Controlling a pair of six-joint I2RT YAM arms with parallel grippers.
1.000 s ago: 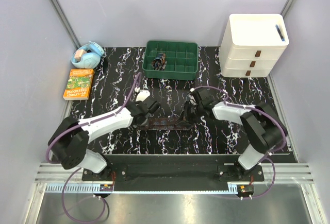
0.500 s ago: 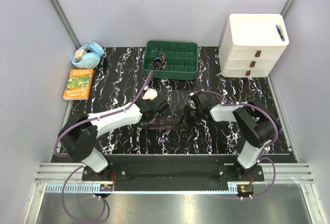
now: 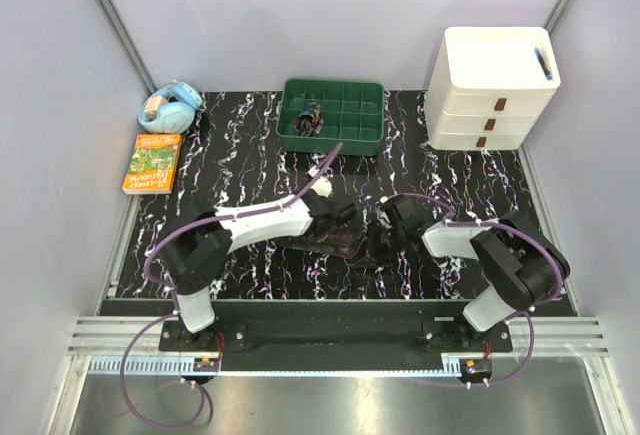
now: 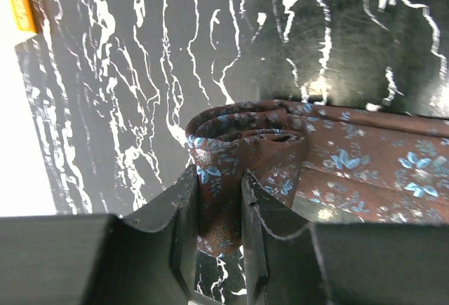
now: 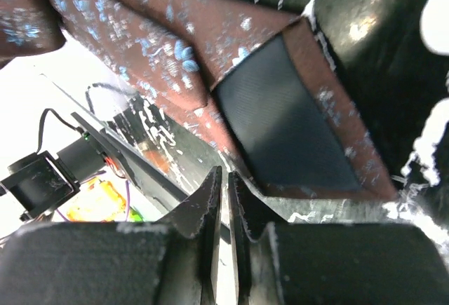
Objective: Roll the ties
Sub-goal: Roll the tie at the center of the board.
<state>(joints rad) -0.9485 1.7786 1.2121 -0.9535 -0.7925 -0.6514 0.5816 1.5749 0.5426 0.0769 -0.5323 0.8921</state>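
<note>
A dark brown tie (image 3: pixel 335 245) with a fine blue-and-red pattern lies on the black marbled mat between my two grippers. Its left end is wound into a loose roll (image 4: pixel 245 131). My left gripper (image 4: pixel 221 182) is shut on that roll, and the flat rest of the cloth (image 4: pixel 379 172) runs off to the right. In the top view the left gripper (image 3: pixel 345 220) sits over the tie's left part. The right gripper (image 3: pixel 383 242) is at the tie's pointed end (image 5: pixel 161 45), where the dark lining (image 5: pixel 287 130) faces up. Its jaws (image 5: pixel 226 177) stand almost together on the cloth's edge.
A green compartment tray (image 3: pixel 330 143) stands at the back, with another rolled tie (image 3: pixel 310 117) in one cell. White stacked drawers (image 3: pixel 492 85) fill the back right. An orange book (image 3: pixel 153 162) and a blue round object (image 3: pixel 168 107) lie at the far left.
The left gripper has travelled to the right along the tie with the roll, so less of the tie lies flat. The right gripper has shifted slightly right and nearer with the pointed end.
</note>
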